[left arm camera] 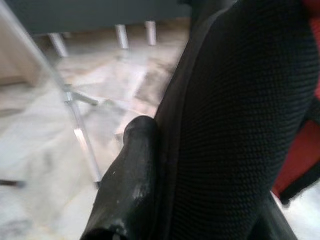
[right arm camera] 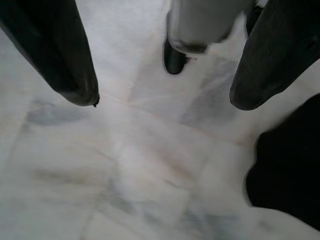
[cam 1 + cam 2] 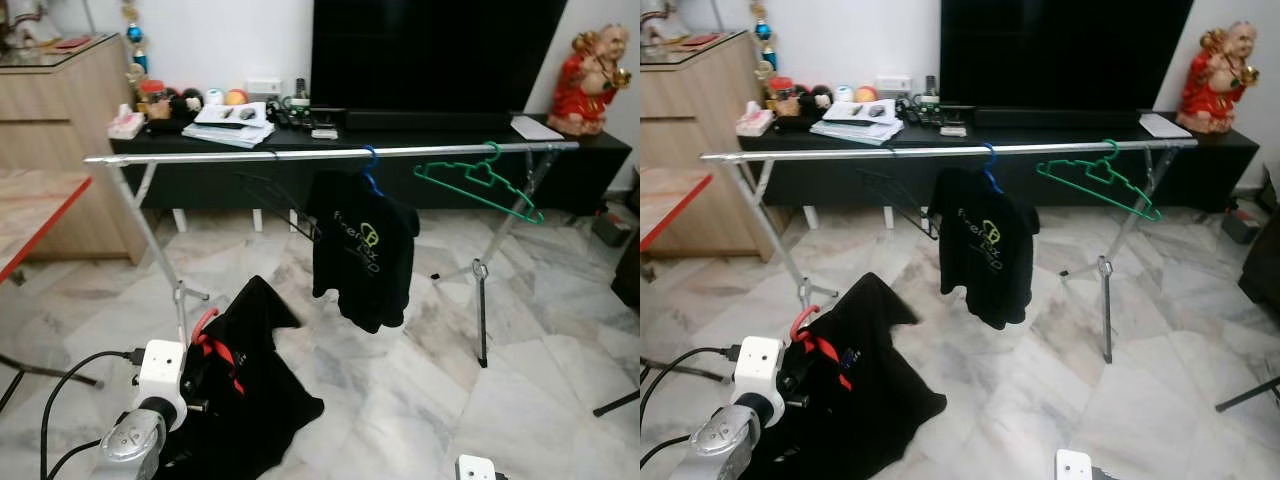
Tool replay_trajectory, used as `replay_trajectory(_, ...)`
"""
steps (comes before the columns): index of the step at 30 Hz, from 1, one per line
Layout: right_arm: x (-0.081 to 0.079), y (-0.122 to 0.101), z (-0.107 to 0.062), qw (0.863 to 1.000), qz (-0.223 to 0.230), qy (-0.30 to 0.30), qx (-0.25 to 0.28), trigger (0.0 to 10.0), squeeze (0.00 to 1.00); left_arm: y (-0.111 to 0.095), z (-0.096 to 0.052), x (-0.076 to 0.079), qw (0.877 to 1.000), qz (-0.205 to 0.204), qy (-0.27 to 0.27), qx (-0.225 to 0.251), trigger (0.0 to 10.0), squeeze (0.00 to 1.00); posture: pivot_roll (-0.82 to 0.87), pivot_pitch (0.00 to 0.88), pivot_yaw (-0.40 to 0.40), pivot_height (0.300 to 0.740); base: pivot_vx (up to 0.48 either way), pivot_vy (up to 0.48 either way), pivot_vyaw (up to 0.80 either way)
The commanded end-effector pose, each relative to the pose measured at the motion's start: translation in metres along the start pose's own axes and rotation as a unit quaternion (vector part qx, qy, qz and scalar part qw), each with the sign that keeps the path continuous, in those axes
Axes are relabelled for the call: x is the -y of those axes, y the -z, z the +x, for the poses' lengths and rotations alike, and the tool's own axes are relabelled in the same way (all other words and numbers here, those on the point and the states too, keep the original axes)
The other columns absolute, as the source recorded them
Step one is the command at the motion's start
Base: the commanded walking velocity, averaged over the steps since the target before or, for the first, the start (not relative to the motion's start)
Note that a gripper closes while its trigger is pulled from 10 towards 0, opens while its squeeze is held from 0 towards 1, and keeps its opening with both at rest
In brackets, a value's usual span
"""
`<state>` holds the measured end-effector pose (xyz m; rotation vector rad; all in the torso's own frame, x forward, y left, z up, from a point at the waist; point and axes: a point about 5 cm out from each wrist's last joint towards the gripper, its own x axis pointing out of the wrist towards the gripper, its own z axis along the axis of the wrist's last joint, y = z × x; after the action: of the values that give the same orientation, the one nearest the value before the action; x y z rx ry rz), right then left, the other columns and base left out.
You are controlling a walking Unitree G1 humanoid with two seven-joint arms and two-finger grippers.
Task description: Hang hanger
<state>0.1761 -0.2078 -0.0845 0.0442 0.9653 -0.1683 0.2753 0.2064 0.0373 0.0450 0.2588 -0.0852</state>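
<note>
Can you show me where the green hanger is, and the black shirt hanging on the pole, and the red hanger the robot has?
green hanger [image 3: 478, 181]: left eye view, on its sloping arm.
black shirt [image 3: 362, 250]: left eye view, on its chest print.
red hanger [image 3: 203, 325]: left eye view, on its curved hook.
</note>
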Motion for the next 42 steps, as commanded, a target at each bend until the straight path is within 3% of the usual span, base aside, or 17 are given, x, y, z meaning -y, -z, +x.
replay_trajectory(1, 0.0, -0.003, 0.001, 1.0, -0.002, 0.001, 0.001, 10.0, 0.0, -0.008, 0.002, 0.001, 1.0, 0.013, 0.007, 0.014, 10.0, 0.0, 0.01, 0.0, -0.012, 0.74, 0.337, 0.0, 0.0)
replay_trajectory(11, 0.001, -0.004, 0.001, 1.0, -0.005, 0.0, 0.0, 10.0, 0.0, -0.009, 0.003, 0.001, 1.0, 0.013, 0.005, 0.014, 10.0, 0.0, 0.01, 0.0, -0.013, 0.74, 0.339, 0.0, 0.0)
replay_trajectory(21, 0.002, -0.005, 0.001, 1.0, -0.009, 0.001, 0.0, 10.0, 0.0, -0.008, 0.004, 0.015, 0.992, 0.084, 0.093, -0.001, 10.0, 0.0, 0.01, 0.0, -0.02, 0.74, 0.338, 0.0, 0.0)
replay_trajectory(25, 0.002, -0.006, 0.001, 1.0, -0.011, 0.002, 0.0, 10.0, 0.0, -0.015, 0.006, 0.027, 0.98, 0.136, 0.144, 0.002, 10.0, 0.0, 0.01, 0.0, -0.024, 0.74, 0.339, 0.0, 0.0)
replay_trajectory(28, 0.003, -0.006, 0.001, 1.0, -0.013, 0.001, 0.0, 10.0, 0.0, -0.018, 0.007, 0.033, 0.975, 0.152, 0.163, 0.005, 10.0, 0.0, 0.01, 0.0, -0.023, 0.74, 0.337, 0.0, 0.0)
replay_trajectory(37, 0.002, -0.007, 0.001, 1.0, -0.015, 0.0, 0.0, 10.0, 0.0, -0.031, 0.008, 0.052, 0.961, 0.159, 0.224, 0.023, 10.0, 0.0, 0.01, 0.0, -0.02, 0.74, 0.335, 0.0, 0.0)
replay_trajectory(42, 0.001, -0.007, 0.001, 1.0, -0.014, -0.002, 0.0, 10.0, 0.0, -0.04, 0.012, 0.055, 0.964, 0.167, 0.207, 0.029, 10.0, 0.0, 0.01, 0.0, -0.019, 0.74, 0.163, 0.0, 0.0)
